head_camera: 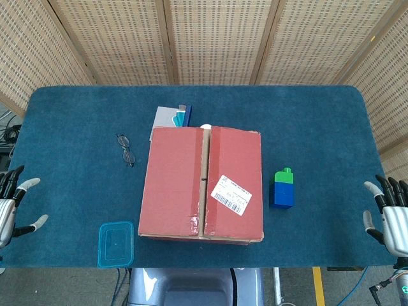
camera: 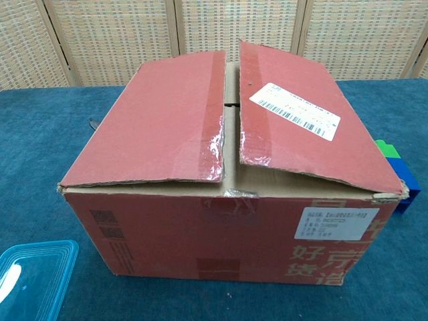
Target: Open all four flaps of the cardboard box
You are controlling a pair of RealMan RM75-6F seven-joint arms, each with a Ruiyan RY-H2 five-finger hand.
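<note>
The red cardboard box (head_camera: 201,185) is sitting near the middle of the blue desk (head_camera: 319,127), a little toward the near edge, with its two top flaps lying nearly closed and a narrow gap running between them. In the chest view the right flap (camera: 301,127) is tilting up slightly at its inner edge, and the inner flaps beneath are mostly hiding from sight. A white shipping label (head_camera: 231,194) is sticking to that right flap; its print is too small to read.

The left hand (head_camera: 14,204) is hovering at the left edge of the desk, fingers spread apart and holding nothing, partly cut off by the frame. The right hand (head_camera: 390,217) is hovering at the right edge, fingers likewise apart and empty, also cut off.

Behind the box, a pale card with blue items (head_camera: 172,116) is peeking out, mostly hidden. A pair of glasses (head_camera: 125,150) is lying toward the left, a blue and green block (head_camera: 282,189) is standing just right of the box, and a teal lid (head_camera: 116,243) is resting at the near-left edge.
</note>
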